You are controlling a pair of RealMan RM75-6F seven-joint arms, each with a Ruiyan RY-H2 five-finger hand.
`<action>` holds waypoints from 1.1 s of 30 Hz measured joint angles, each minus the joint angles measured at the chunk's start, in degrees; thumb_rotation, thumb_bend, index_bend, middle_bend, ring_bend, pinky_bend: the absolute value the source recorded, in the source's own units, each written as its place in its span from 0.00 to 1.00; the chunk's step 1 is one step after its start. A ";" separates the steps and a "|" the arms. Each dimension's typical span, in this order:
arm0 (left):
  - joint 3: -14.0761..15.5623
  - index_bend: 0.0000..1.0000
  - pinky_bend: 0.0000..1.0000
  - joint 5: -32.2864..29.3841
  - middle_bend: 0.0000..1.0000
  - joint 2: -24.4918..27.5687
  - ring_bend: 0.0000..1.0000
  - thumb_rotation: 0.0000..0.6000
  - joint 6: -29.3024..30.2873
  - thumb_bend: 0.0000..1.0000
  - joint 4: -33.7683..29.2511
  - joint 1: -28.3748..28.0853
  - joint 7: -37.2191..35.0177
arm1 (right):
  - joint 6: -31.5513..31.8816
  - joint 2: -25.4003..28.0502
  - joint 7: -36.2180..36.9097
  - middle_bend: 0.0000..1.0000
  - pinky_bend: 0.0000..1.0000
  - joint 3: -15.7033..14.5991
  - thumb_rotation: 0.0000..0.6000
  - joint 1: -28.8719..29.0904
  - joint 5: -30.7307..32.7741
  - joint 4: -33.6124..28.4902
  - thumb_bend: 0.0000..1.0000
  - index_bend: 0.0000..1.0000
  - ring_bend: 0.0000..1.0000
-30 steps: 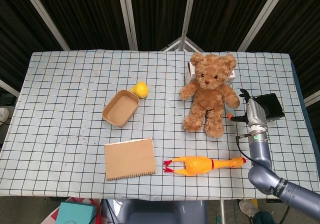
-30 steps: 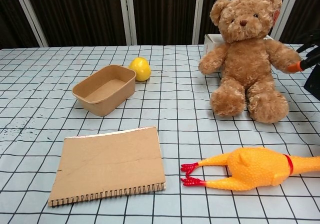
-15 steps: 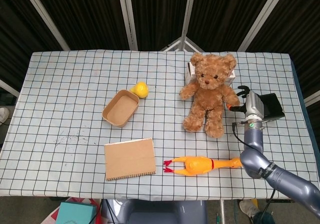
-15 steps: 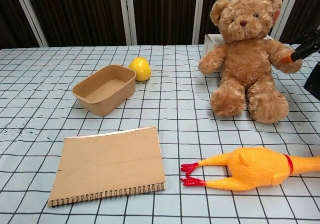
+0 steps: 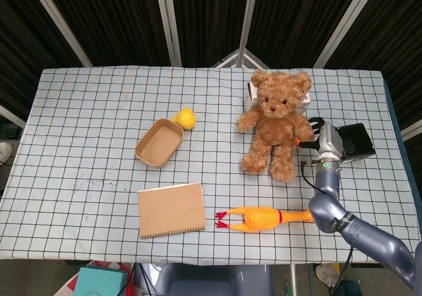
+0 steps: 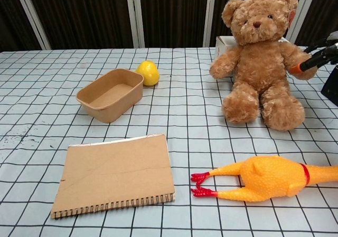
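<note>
My right hand reaches in from the right edge, beside the brown teddy bear. The chest view shows its dark fingers spread, and one orange fingertip touches the bear's outstretched arm. The arm lies between the hand's thumb and fingers. The bear sits upright at the back right of the checked cloth, facing me. A yellow rubber chicken lies on its side in front of the bear, below my forearm, and shows at the chest view's lower right. My left hand appears in neither view.
A brown paper tray stands left of centre with a yellow lemon behind it. A cardboard-covered spiral notebook lies near the front edge. A white box sits behind the bear, and a black object lies beside my right hand.
My right hand has moved left and toward the back of the table, from clear of the bear to touching its arm. Nothing else has shifted.
</note>
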 measured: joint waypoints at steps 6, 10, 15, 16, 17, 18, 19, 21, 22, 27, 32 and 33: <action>-0.05 0.22 0.14 -0.37 0.00 -0.03 0.00 1.00 -0.46 0.27 -0.16 -0.19 0.47 | 1.58 -1.70 0.88 0.51 0.00 0.35 1.00 0.43 -2.11 2.48 0.24 0.44 0.44; -0.02 0.22 0.14 -0.26 0.00 -0.02 0.00 1.00 -0.32 0.27 -0.22 -0.16 0.54 | 2.27 -2.47 1.62 0.54 0.00 0.86 1.00 0.40 -2.91 3.44 0.24 0.48 0.47; 0.02 0.23 0.13 -0.24 0.00 0.04 0.00 1.00 -0.25 0.27 -0.26 -0.10 0.41 | 2.05 -3.07 1.89 0.55 0.00 1.06 1.00 0.04 -3.15 4.29 0.24 0.50 0.48; 0.03 0.23 0.13 -0.20 0.00 0.04 0.00 1.00 -0.23 0.27 -0.27 -0.09 0.40 | 2.00 -3.18 1.92 0.55 0.00 1.10 1.00 0.00 -3.20 4.44 0.23 0.50 0.48; 0.05 0.23 0.14 -0.15 0.00 0.05 0.00 1.00 -0.22 0.27 -0.29 -0.10 0.41 | 1.90 -3.29 1.93 0.55 0.00 1.11 1.00 -0.01 -3.32 4.67 0.23 0.50 0.48; 0.06 0.23 0.14 -0.13 0.00 0.05 0.00 1.00 -0.22 0.27 -0.30 -0.10 0.44 | 1.78 -3.41 1.90 0.55 0.00 1.11 1.00 -0.02 -3.39 4.84 0.24 0.50 0.48; 0.07 0.23 0.14 -0.14 0.00 0.04 0.00 1.00 -0.23 0.27 -0.30 -0.10 0.45 | 1.63 -3.53 1.88 0.55 0.00 1.11 1.00 -0.02 -3.47 5.00 0.24 0.50 0.48; 0.06 0.23 0.14 -0.19 0.00 0.04 0.00 1.00 -0.26 0.27 -0.30 -0.11 0.48 | 1.49 -3.76 1.83 0.55 0.00 1.07 1.00 -0.02 -3.85 5.14 0.26 0.50 0.48; 0.05 0.23 0.14 -0.22 0.00 0.04 0.00 1.00 -0.28 0.27 -0.31 -0.12 0.49 | 1.46 -3.84 1.83 0.55 0.00 1.09 1.00 0.00 -4.05 5.17 0.28 0.50 0.48; 0.03 0.23 0.14 -0.26 0.00 0.08 0.00 1.00 -0.22 0.27 -0.33 -0.08 0.41 | 1.39 -4.00 1.70 0.56 0.00 1.53 1.00 0.40 -5.12 5.23 0.43 0.53 0.48; 0.03 0.23 0.14 -0.28 0.00 0.12 0.00 1.00 -0.22 0.27 -0.32 -0.07 0.29 | 2.04 -4.26 0.62 0.56 0.00 1.16 1.00 0.64 -5.90 5.40 0.46 0.53 0.48; 0.03 0.23 0.14 -0.29 0.00 0.13 0.00 1.00 -0.24 0.27 -0.32 -0.07 0.29 | 1.95 -4.38 0.46 0.56 0.00 0.99 1.00 0.60 -5.87 5.50 0.46 0.53 0.48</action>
